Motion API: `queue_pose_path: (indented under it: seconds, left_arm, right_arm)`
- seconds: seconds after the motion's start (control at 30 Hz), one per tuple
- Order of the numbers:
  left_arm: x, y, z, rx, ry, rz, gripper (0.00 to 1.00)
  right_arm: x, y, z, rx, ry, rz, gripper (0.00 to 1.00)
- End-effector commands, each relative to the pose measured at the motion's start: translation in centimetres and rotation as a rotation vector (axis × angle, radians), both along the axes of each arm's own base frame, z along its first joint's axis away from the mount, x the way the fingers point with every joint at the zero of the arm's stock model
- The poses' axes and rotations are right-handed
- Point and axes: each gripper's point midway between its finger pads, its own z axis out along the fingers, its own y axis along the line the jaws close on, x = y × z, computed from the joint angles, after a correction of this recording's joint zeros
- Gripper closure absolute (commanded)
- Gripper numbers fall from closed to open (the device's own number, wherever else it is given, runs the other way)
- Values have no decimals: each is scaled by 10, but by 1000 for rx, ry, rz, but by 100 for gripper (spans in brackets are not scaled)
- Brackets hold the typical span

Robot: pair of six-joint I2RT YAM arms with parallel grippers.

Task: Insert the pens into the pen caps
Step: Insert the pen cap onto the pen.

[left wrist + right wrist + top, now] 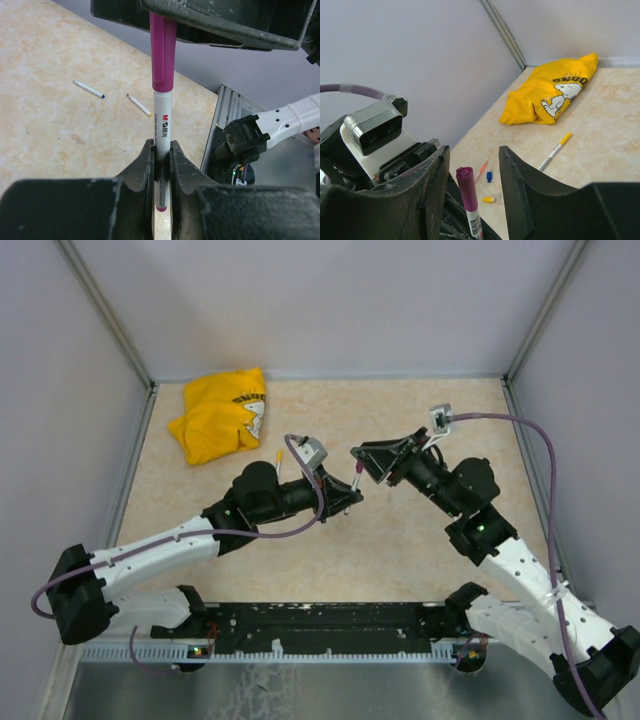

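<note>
My left gripper [161,150] is shut on a white pen [162,117] and holds it upright above the table. A purple pen cap [163,52] sits on the pen's upper end. My right gripper [474,149] is open, its jaws standing on either side of the purple cap [466,187] with a gap on each side. From above, the two grippers [350,495] [362,462] meet at mid-table with the pen [356,480] between them. Loose on the table lie a blue cap [489,176], a yellow cap [489,199] and an orange pen [481,171].
A folded yellow cloth [222,415] lies at the back left. A pen wearing a yellow cap [554,152] rests near it. Two uncapped pens, one blue-tipped [89,89] and one yellow-tipped [138,105], lie on the table. Grey walls enclose the table on three sides.
</note>
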Motion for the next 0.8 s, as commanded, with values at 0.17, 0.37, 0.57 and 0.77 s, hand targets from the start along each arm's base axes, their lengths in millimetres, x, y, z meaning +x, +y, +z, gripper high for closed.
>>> queue_pose_path:
  seconds: [0.17, 0.37, 0.57, 0.77]
  left_arm:
    - [-4, -7, 19, -29, -37, -44, 100]
    - [-4, -7, 20, -30, -35, -41, 100]
    - [10, -7, 33, -25, -68, 21, 100]
    - [18, -10, 60, -65, -109, 50, 100]
  right_arm:
    - [-10, 2, 26, 13, -86, 42, 64]
    - [-9, 3, 19, -3, -76, 47, 82]
    - [-6, 5, -2, -50, -61, 48, 100]
    - [-8, 6, -19, -84, -68, 64, 100]
